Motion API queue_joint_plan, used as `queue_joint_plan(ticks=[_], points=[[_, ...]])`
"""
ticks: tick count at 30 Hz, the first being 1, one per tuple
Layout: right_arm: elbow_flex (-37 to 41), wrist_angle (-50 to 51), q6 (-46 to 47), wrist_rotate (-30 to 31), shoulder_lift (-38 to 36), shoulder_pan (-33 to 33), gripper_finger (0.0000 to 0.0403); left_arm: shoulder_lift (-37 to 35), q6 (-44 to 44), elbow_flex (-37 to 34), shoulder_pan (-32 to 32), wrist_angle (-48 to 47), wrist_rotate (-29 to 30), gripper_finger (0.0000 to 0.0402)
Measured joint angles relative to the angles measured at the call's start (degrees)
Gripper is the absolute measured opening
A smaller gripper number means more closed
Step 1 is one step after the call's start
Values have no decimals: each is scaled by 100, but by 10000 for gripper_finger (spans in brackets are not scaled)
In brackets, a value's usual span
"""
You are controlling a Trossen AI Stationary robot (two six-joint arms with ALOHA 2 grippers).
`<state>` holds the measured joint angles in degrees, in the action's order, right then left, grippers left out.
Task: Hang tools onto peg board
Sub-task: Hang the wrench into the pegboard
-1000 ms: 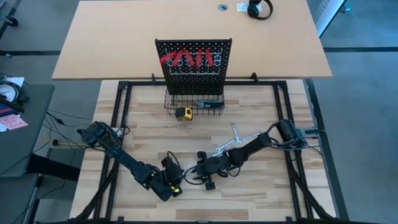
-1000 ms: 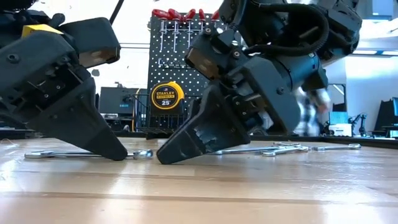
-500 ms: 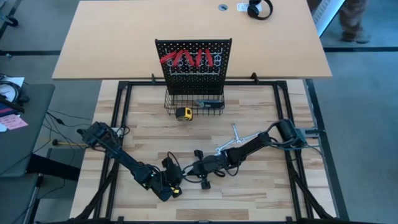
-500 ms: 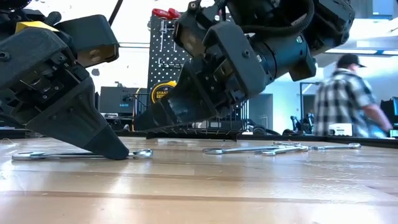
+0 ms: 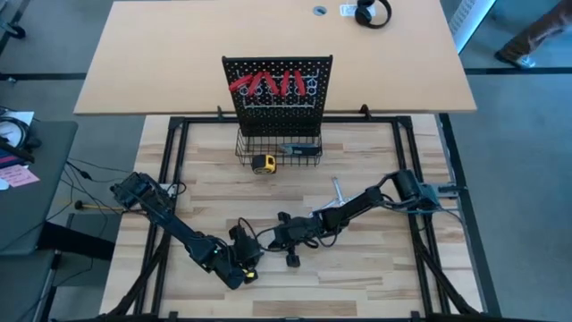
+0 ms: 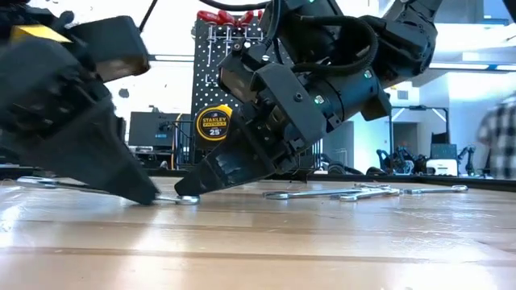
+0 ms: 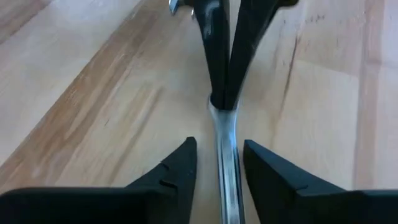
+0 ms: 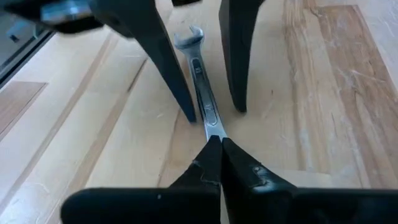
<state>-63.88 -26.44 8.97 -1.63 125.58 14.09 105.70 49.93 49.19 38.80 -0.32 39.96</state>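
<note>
— Since a second ago the right gripper (image 5: 271, 240) has slid left along the counter (image 5: 375, 268) and shut its jaws, yes?

— Yes. Its jaws are now clenched on the near end of a slim silver wrench (image 8: 202, 106), which lies flat on the wood at the near middle of the counter, a little left of centre.

— And the left gripper (image 5: 247, 261)?

— Tips down right at the same wrench, jaws released, one finger (image 7: 186, 155) on either side of the shaft without pinching it.

— Anything else around?

— Two or three loose wrenches (image 5: 338, 192) lie to the right, well apart from this one. At the far edge stands the peg board (image 5: 277, 67) with red-handled screwdrivers (image 5: 268, 85) hanging on it, a wire basket (image 5: 277, 148) at its base, and a yellow tape measure (image 5: 263, 163) just in front.
</note>
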Motion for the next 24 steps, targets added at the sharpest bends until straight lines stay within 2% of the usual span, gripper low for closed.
queue_joint_plan(ticks=[5, 9, 14, 20, 24], points=[[2, 25, -22, 2, 2, 4, 8, -96, 529, 20, 75, -551, -441, 155], [4, 22, -24, 2, 6, 4, 8, -66, 654, 26, 93, -643, -444, 154], [9, 11, -37, 4, 11, 11, 8, -82, 811, 31, 77, -754, -882, 121], [13, 9, -40, 4, 11, 11, 8, -106, 1599, 42, 202, -1415, -1291, 74], [13, -2, -42, 4, 14, 11, 8, -102, 1719, 42, 287, -1496, -1306, 53]])
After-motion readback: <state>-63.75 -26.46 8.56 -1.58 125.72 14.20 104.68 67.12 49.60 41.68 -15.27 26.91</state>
